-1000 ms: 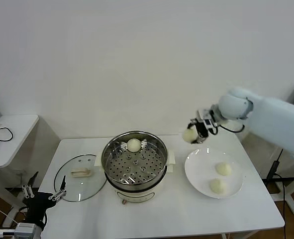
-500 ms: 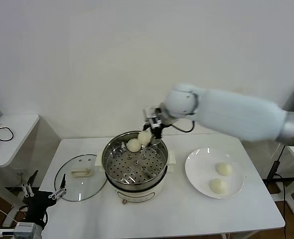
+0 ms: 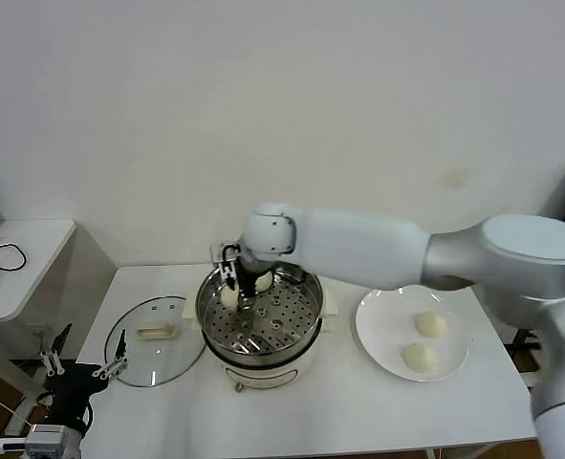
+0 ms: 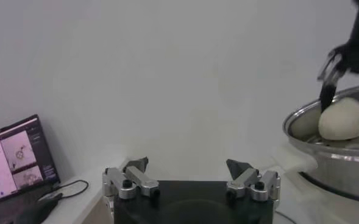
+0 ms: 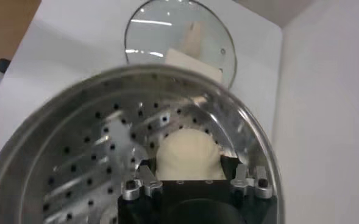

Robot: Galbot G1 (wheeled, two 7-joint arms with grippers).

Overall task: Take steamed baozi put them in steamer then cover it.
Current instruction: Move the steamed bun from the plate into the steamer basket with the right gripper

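My right gripper (image 3: pixel 231 290) reaches across into the steamer (image 3: pixel 261 361) and is shut on a baozi (image 3: pixel 228 297), low over the left side of the perforated tray. The right wrist view shows this baozi (image 5: pixel 188 153) between the jaws of the right gripper (image 5: pixel 188 165), above the tray (image 5: pixel 88 158). A second baozi (image 3: pixel 263 283) lies at the tray's back. Two more baozi (image 3: pixel 429 324) (image 3: pixel 417 357) lie on the white plate (image 3: pixel 382 325). The glass cover (image 3: pixel 153 339) lies flat on the table, left of the steamer. My left gripper (image 3: pixel 81 369) is open and parked off the table's front left corner.
A white side table (image 3: pixel 19 258) with a cable stands at far left. The left wrist view shows the left gripper (image 4: pixel 191 173), the steamer's rim (image 4: pixel 331 159), the held baozi (image 4: pixel 345 119) and a laptop (image 4: pixel 14 158). The wall is close behind the table.
My right gripper has carried a baozi from above the plate leftward across the steamer and lowered it to the tray's left side. The left arm has barely moved.
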